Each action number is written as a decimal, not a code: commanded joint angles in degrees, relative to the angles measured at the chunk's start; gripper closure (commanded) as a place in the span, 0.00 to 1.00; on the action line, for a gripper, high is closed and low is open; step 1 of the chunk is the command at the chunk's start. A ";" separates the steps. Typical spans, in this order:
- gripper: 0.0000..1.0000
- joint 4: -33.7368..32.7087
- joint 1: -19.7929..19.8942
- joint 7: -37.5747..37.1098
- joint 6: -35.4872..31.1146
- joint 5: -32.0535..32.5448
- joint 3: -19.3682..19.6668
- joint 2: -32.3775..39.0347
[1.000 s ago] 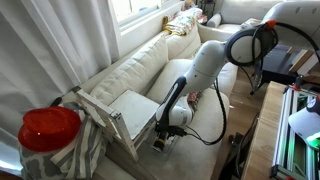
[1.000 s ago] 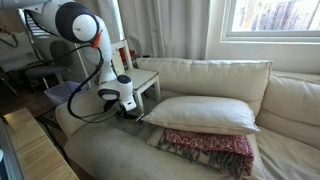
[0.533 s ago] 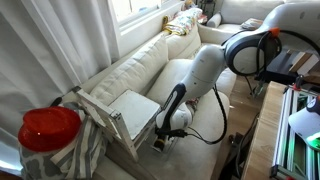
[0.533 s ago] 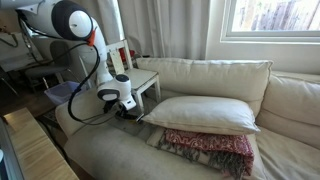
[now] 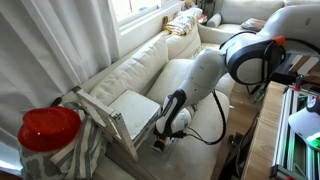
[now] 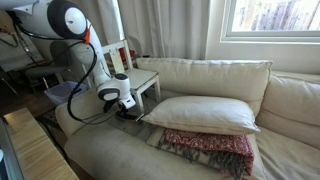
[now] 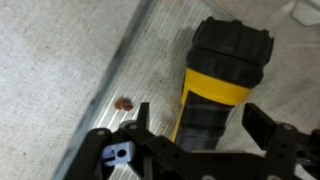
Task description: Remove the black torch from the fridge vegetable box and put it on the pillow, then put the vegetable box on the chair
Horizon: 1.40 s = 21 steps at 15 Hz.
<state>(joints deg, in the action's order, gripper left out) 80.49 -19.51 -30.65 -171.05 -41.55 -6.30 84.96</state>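
The black torch point(image 7: 225, 55), with a yellow band, lies on the ribbed clear floor of the fridge vegetable box point(image 7: 70, 60). My gripper point(image 7: 200, 125) is open, one jaw on each side of the torch's grip end, with a gap on the right side. In both exterior views the gripper point(image 5: 163, 138) point(image 6: 122, 106) is low at the sofa's end beside the white chair point(image 5: 125, 108) point(image 6: 142, 80). The clear box is hard to make out there. The cream pillow point(image 6: 205, 112) lies on the sofa further along.
A red and white patterned blanket point(image 6: 212, 150) lies in front of the pillow. A red hat on striped cloth point(image 5: 48, 128) sits beside the chair. A wooden table edge point(image 5: 268, 130) runs along the sofa's front. The sofa back point(image 6: 210, 72) is behind.
The upper arm has shifted a little toward the sofa end; the gripper stays low in the same spot over the box.
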 commanded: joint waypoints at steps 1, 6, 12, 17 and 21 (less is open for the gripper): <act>0.37 -0.32 -1.70 -4.70 3.52 2.05 1.78 0.82; 0.18 -0.62 -2.60 -11.55 8.30 4.76 3.69 1.29; 0.07 -0.85 -2.70 -19.87 13.17 9.97 4.59 1.34; 0.00 -1.53 -1.88 -27.83 8.42 10.19 4.00 1.37; 0.11 0.28 -2.13 -32.50 7.80 10.78 4.24 0.41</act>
<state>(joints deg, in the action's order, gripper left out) 79.02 -21.54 -57.93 -162.16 -32.16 -1.91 84.98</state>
